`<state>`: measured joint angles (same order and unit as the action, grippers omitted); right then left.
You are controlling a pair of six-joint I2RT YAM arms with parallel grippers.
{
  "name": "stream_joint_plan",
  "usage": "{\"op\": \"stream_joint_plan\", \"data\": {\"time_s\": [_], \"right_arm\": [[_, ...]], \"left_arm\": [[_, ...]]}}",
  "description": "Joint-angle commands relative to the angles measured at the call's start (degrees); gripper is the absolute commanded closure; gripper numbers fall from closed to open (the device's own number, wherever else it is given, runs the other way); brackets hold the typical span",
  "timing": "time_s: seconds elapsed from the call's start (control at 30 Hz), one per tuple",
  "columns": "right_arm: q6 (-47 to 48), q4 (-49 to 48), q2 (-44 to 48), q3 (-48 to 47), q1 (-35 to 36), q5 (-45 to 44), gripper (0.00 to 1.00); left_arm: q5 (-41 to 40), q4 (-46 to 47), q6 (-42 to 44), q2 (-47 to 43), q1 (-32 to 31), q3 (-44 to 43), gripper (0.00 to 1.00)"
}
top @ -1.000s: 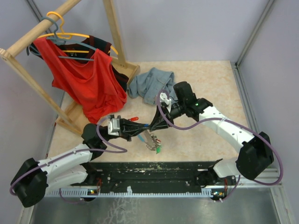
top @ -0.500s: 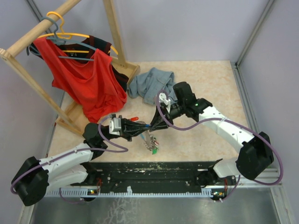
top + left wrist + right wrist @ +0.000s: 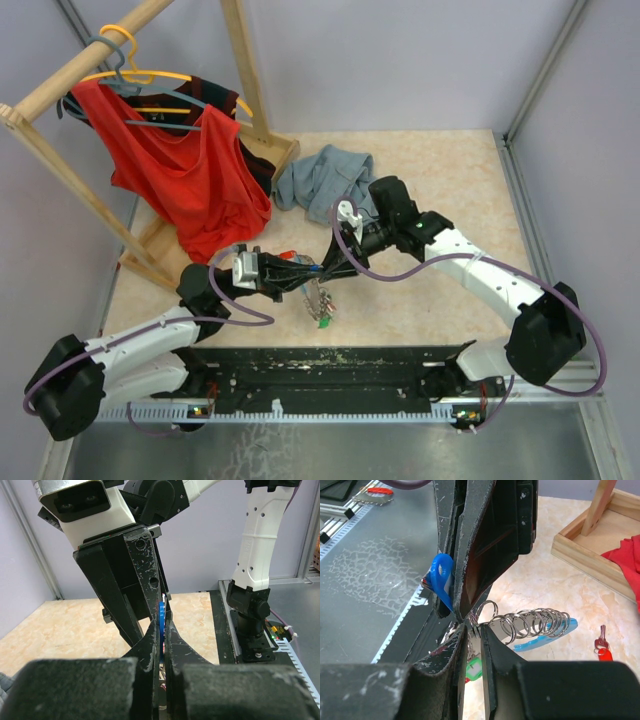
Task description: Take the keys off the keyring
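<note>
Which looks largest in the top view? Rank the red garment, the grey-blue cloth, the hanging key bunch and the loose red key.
1. red garment
2. grey-blue cloth
3. hanging key bunch
4. loose red key
The bunch is held up nearer the camera, so the last two ranks are unsure.

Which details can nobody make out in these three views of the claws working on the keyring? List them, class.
- Top view: the hanging keys are too small to count.
- Left wrist: left claw hides all but a sliver of the blue key.
- Right wrist: right claw covers most of the green key and whatever it pinches.
</note>
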<state>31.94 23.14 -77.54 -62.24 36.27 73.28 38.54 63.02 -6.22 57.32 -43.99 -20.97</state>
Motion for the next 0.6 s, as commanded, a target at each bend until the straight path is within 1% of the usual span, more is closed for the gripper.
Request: {"op": "stream_joint_plan", "data": {"time_s": [0.0, 0.1, 0.23, 0.57], "right_arm": [[1.1, -1.2, 0.2, 0.2, 0.7, 0.6, 0.84], [1.1, -1.1, 0.3, 0.1, 0.7, 0.6, 0.89], [0.6, -1.1, 0.3, -0.4, 0.7, 1.0, 1.00], [0.5, 0.0, 0.9, -1.3, -0.9, 3.0, 1.00]], "left_arm": [[-0.9, 4.4, -0.4, -0.2, 0.0, -1.5, 1.00], [-1.0, 4.5, -0.5, -0.1, 0.0, -1.4, 1.00], [-1.2, 4.6, -0.5, -0.3, 0.0, -1.2, 1.00], [-2.8, 5.3, -1.1, -3.5, 0.0, 2.3, 1.00]]}}
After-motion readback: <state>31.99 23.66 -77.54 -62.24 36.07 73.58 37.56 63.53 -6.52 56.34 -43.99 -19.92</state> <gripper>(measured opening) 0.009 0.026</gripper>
